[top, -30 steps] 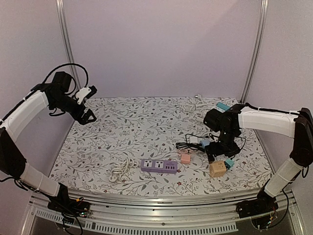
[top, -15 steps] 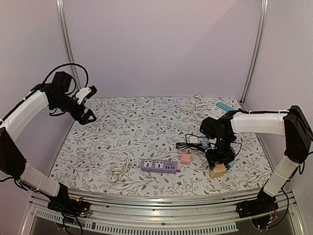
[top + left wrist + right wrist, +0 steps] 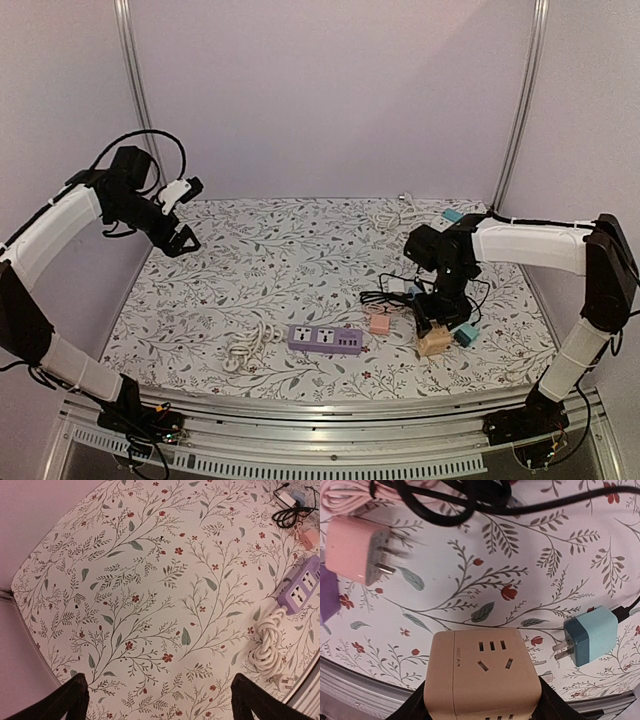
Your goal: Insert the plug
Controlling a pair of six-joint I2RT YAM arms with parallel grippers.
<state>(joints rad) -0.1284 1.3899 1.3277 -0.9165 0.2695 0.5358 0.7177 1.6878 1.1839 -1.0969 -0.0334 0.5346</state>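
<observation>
Right gripper (image 3: 482, 705) is clamped on the tan cube adapter (image 3: 482, 680), a finger on each side, near the table's (image 3: 270, 260) front right. It's a cube, so no real long axis. Socket face points at the wrist cam, prongs showing at its right side. Purple power strip (image 3: 326, 339) lies left-to-right, sockets up, nearby on its left. Left gripper (image 3: 160, 702) hangs wide open, far left.

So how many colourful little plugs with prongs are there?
3: a pink plug left of the tan socket cube, a blue plug to its right, a light-blue one by the black cables. More may hide among the black cables.
</observation>
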